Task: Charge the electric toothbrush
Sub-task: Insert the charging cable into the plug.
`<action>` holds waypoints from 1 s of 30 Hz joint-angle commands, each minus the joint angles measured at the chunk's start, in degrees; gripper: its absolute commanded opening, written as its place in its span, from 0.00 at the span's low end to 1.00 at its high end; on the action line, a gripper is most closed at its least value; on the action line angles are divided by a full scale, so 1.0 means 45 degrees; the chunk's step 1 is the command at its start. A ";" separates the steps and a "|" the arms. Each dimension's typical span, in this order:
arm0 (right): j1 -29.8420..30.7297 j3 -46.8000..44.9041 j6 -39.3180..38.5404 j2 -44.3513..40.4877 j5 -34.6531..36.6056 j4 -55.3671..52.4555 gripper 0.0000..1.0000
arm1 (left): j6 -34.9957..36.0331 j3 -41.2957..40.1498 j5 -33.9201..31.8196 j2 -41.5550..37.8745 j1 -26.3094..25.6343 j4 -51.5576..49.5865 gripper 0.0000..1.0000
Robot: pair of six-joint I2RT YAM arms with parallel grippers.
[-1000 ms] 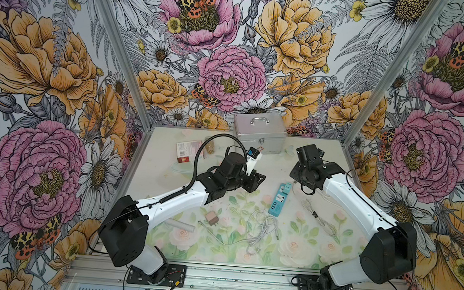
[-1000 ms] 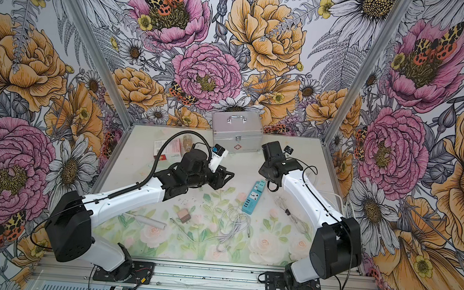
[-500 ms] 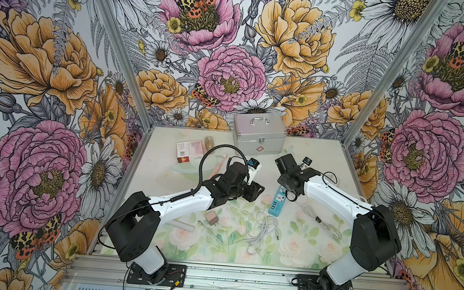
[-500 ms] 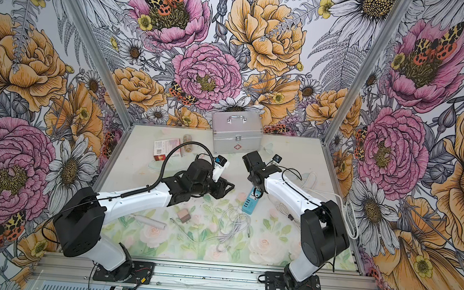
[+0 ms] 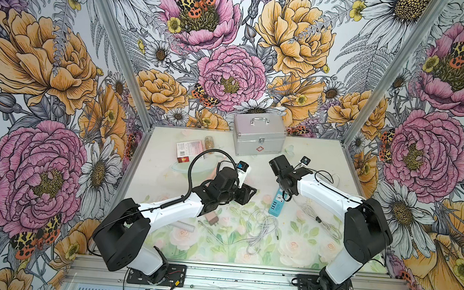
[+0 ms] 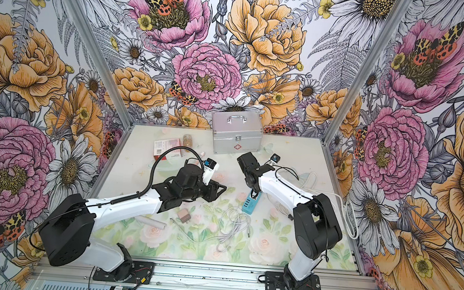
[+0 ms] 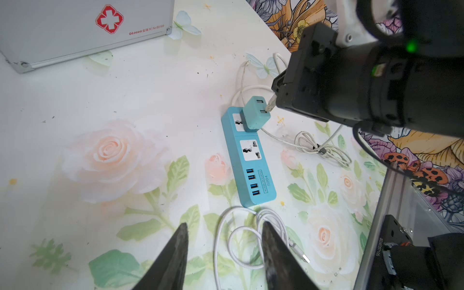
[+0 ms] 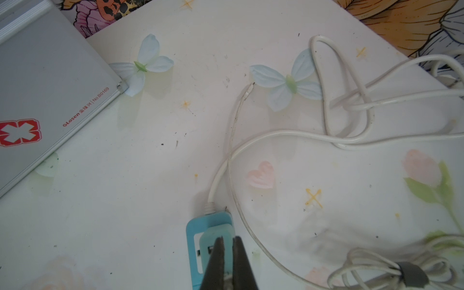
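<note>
A blue power strip (image 5: 275,205) (image 6: 250,206) (image 7: 251,170) lies mid-table with a teal USB adapter (image 7: 254,115) (image 8: 218,236) plugged into its far socket. My right gripper (image 5: 286,193) (image 6: 254,193) (image 8: 227,241) points down at the adapter, shut on the metal USB plug (image 7: 270,105) of a thin white cable, which sits at the adapter's port. My left gripper (image 5: 249,193) (image 6: 219,189) (image 7: 224,223) hovers open and empty left of the strip, over a coiled white cable (image 7: 251,226). A pale slim rod (image 5: 185,227) (image 6: 151,222) by the left arm may be the toothbrush; I cannot tell.
A silver first-aid case (image 5: 258,138) stands at the back. A pink box (image 5: 189,149) and a small jar (image 5: 209,142) sit at the back left. A pinkish plug (image 5: 212,220) lies near the rod. A tied cable bundle (image 8: 401,271) and the strip's thick cord (image 8: 351,105) lie right.
The right arm has swung left from the back right and brought its shut gripper down to the adapter on the strip. The left gripper has dropped a little toward the front.
</note>
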 commanded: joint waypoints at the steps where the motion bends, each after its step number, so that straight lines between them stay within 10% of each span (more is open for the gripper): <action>1: 0.0305 0.0524 -0.0095 0.0389 0.0890 -0.0232 0.00 | -0.0189 -0.0290 0.0017 -0.0587 0.0213 0.0653 0.48; 30: 0.0966 -0.0433 0.0473 0.0622 0.1359 -0.0407 0.00 | -0.0308 -0.0937 -0.0047 -0.1170 0.0409 0.1024 0.49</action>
